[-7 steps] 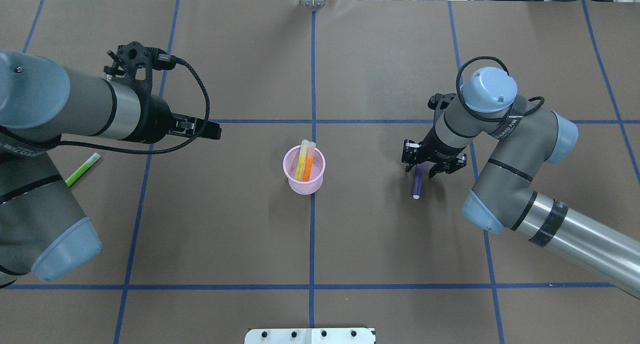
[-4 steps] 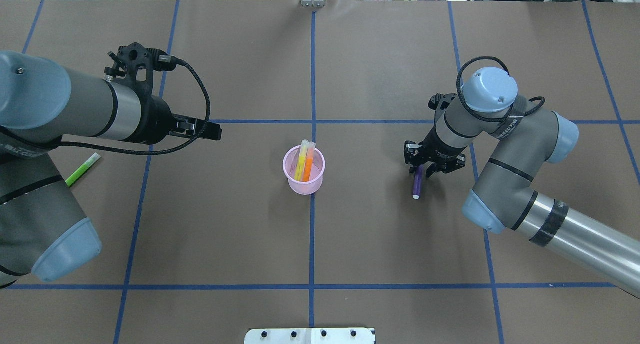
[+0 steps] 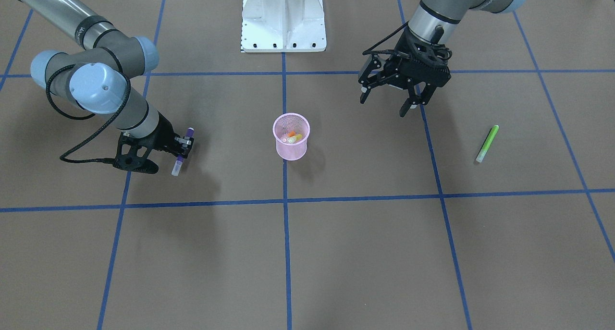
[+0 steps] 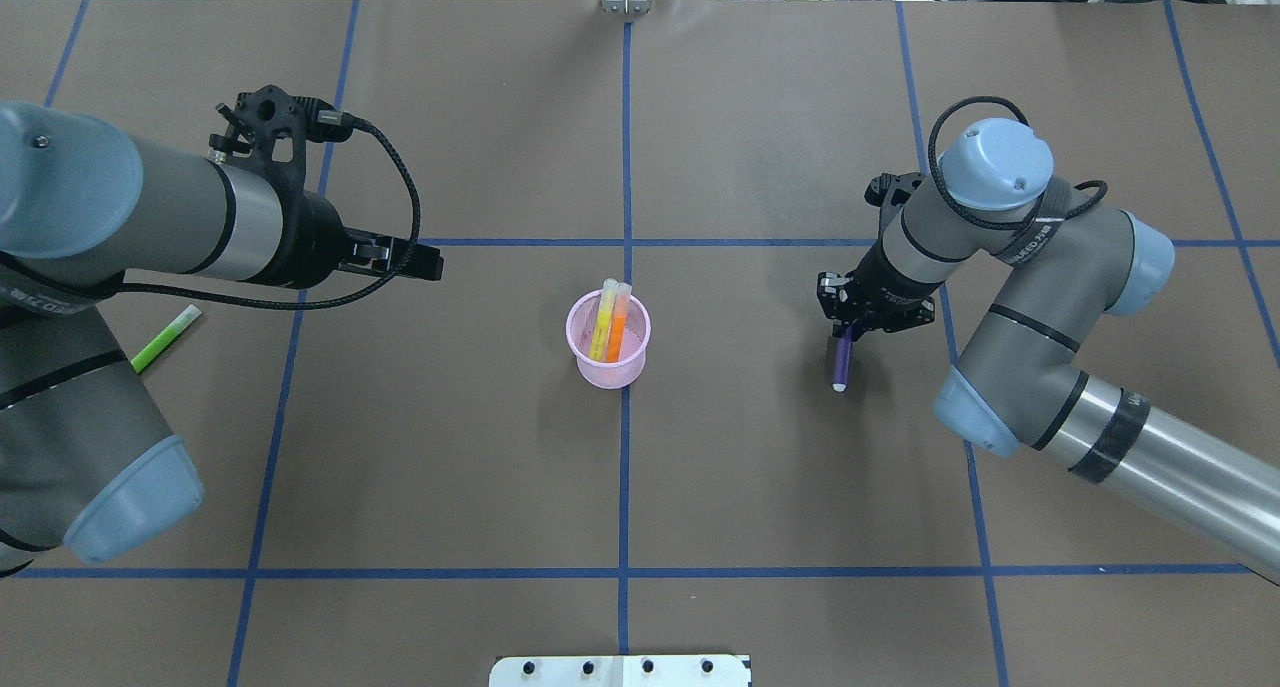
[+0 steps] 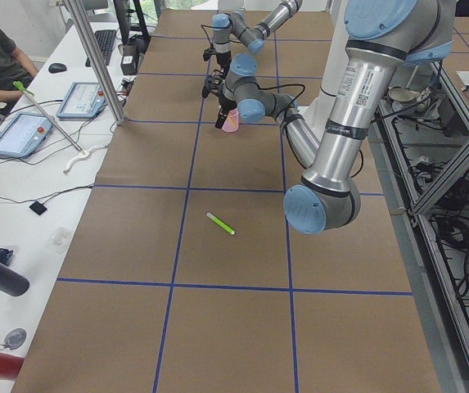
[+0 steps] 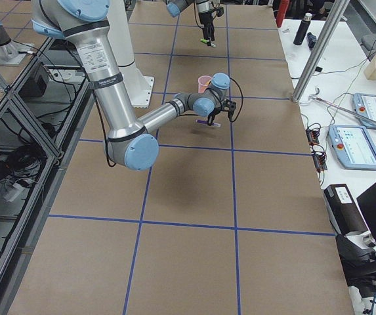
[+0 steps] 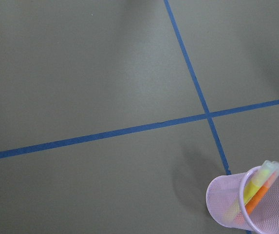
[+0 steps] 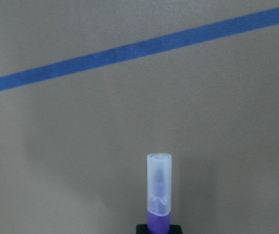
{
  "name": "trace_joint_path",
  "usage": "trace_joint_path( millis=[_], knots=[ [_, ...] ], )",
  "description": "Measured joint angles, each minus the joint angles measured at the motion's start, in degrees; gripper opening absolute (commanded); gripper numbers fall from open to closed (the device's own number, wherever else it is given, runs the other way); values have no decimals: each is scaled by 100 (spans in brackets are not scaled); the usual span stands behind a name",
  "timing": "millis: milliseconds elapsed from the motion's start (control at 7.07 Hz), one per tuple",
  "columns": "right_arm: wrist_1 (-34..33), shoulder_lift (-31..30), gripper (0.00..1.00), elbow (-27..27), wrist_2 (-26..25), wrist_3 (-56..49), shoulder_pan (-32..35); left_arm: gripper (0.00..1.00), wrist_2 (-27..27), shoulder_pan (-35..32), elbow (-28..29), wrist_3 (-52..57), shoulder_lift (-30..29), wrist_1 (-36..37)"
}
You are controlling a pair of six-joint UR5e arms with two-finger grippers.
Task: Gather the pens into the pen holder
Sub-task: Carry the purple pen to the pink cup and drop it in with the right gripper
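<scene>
The pink mesh pen holder [image 4: 608, 365] stands upright at the table's middle, with an orange pen [image 4: 617, 333] and a yellow pen [image 4: 601, 331] leaning inside it; it also shows in the left wrist view [image 7: 222, 207]. My right gripper [image 4: 850, 327] is shut on the purple pen [image 4: 842, 362] and holds it just off the table, to the holder's right. The pen's translucent cap [image 8: 158, 187] sticks out of the jaws. The green pen [image 4: 165, 338] lies flat at the far left. My left gripper [image 3: 384, 104] is open and empty, above the table between the green pen and the holder.
The white robot pedestal [image 3: 283, 18] stands at the table's near edge in front of the holder. Blue tape lines [image 4: 625, 467] grid the brown table cover. In the front view the green pen [image 3: 487, 143] lies well apart from both arms.
My right gripper has closed on the purple pen and lifted it whole, so the pen now hangs about level. The left arm, the holder and the green pen have not moved.
</scene>
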Motion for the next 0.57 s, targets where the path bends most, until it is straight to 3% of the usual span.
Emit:
trace_joint_path(
  millis=[142, 283, 566],
  knots=[
    [-140, 51, 0, 286, -218, 47, 5, 99, -8, -4, -25, 30, 72, -43],
    [-206, 84, 0, 596, -746, 205, -135, 99, -20, -7, -52, 80, 255, -211],
    [-324, 419, 0, 981, -2247, 885, -779, 99, -44, -8, -62, 173, 735, -746]
  ],
)
